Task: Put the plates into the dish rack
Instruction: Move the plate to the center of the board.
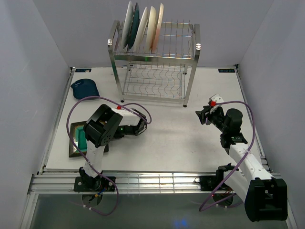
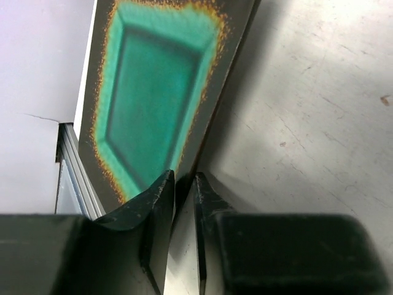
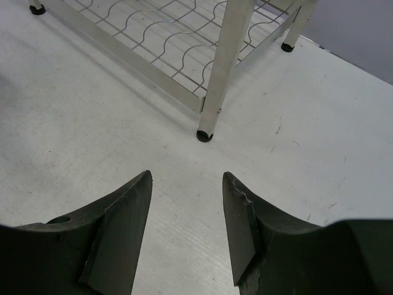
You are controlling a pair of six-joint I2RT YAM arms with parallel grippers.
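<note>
Upright plates point(image 1: 143, 26) fill the left end of the dish rack's point(image 1: 155, 62) upper tier; the slots to their right are free. The rack's near right post point(image 3: 224, 67) stands straight ahead of the right gripper point(image 3: 187, 227) (bare table point(image 1: 167, 143) between). The left wall point(image 1: 33, 95) crowds the square green plate point(image 2: 153, 92), with a small dark blue plate point(image 1: 84, 88) beyond.

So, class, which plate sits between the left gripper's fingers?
The square green dark-rimmed plate, the only square one; most others stand in the rack, a blue one lies apart.
</note>
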